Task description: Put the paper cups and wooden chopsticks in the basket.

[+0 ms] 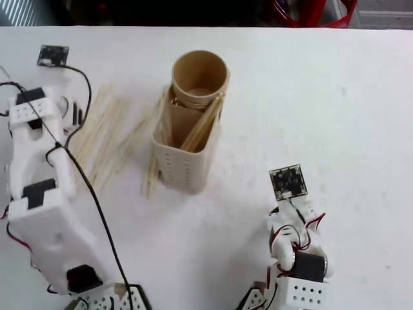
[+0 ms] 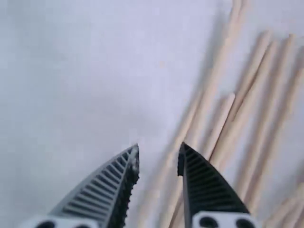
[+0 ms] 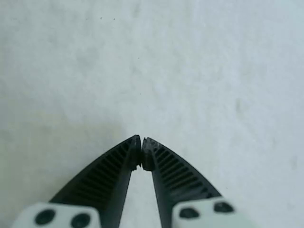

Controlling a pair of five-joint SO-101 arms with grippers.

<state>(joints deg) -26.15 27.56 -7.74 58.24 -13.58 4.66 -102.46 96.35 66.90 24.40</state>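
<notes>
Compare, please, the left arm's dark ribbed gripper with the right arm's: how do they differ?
The left gripper stands open with a clear gap; the right gripper is shut, tips touching. The left gripper hangs over loose wooden chopsticks; the right gripper hangs over bare white table. Both are dark, ribbed and empty.

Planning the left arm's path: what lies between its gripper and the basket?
Loose wooden chopsticks lie on the table between left gripper and basket, per the high view.

the basket (image 1: 184,161) stands mid-tabletop (image 1: 335,97). a paper cup (image 1: 200,77) sits in its far end, with leaning chopsticks (image 1: 203,123) inside, just before it. loose chopsticks (image 1: 106,139) lie left of the basket, beneath the left gripper (image 2: 159,154). the right gripper (image 3: 142,142) hangs over the tabletop at front right.
</notes>
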